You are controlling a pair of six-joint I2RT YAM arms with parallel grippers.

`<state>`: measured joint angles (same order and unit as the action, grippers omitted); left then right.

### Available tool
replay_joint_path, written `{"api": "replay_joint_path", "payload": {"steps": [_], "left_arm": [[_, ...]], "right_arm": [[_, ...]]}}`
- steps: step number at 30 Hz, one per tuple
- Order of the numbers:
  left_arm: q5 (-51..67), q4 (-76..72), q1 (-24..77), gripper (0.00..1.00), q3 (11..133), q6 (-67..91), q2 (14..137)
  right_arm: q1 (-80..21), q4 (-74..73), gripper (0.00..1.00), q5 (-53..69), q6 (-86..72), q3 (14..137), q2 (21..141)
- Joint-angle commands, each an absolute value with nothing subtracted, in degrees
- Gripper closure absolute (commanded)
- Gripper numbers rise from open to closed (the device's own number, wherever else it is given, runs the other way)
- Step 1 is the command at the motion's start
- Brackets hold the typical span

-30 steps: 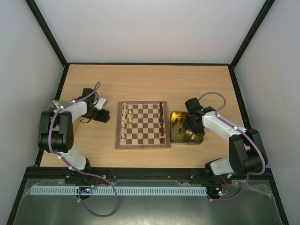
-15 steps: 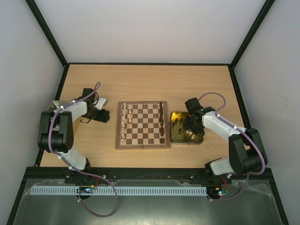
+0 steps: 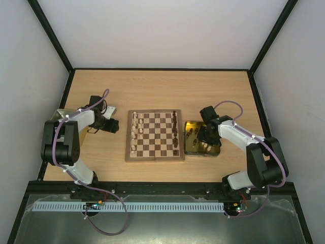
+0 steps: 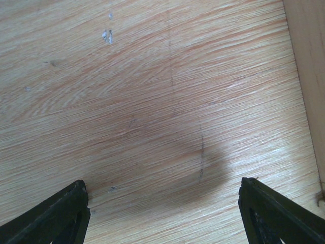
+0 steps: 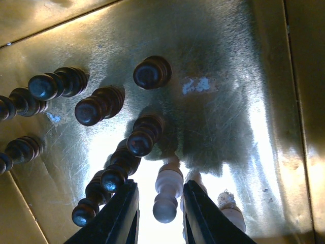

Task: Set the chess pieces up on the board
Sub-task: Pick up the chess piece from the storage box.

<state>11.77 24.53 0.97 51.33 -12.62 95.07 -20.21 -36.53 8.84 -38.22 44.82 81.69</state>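
Picking from the gold tray (image 5: 244, 61) beside the board (image 3: 155, 135), my right pincer (image 5: 160, 184) straddles a standing cream piece (image 5: 167, 198), though I cannot tell whether it grips; next I'd pinch firmly and lift straight, left pincer (image 4: 162, 203) spread idle.

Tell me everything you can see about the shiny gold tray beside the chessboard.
The tray is shallow, yellow-gold metal, shiny but scratched, with a raised rim. It lies on the table right of the board. In it stand dark pieces and a few cream pieces. The right gripper hangs inside, its fingers either side of one.
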Motion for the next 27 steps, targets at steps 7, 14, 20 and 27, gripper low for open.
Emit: {"api": "replay_joint_path", "payload": {"steps": [7, 14, 20, 27], "left_arm": [[11.43, 24.96, 1.32, 0.2, 51.6, -12.75, 95.8], [11.45, 24.88, 1.32, 0.2, 51.55, -12.74, 95.71], [11.35, 24.71, 1.32, 0.2, 51.34, -12.83, 95.86], [11.4, 24.82, 1.49, 0.2, 51.62, -12.83, 96.25]], "right_arm": [[-20.02, -35.79, 0.8, 8.79, -37.19, 43.94, 82.88], [-20.0, -36.03, 0.83, 8.31, -37.2, 45.05, 84.68], [-19.97, -37.49, 0.89, 6.78, -37.4, 46.63, 83.76], [-20.0, -39.71, 0.9, 3.47, -37.4, 48.12, 80.83]]}}
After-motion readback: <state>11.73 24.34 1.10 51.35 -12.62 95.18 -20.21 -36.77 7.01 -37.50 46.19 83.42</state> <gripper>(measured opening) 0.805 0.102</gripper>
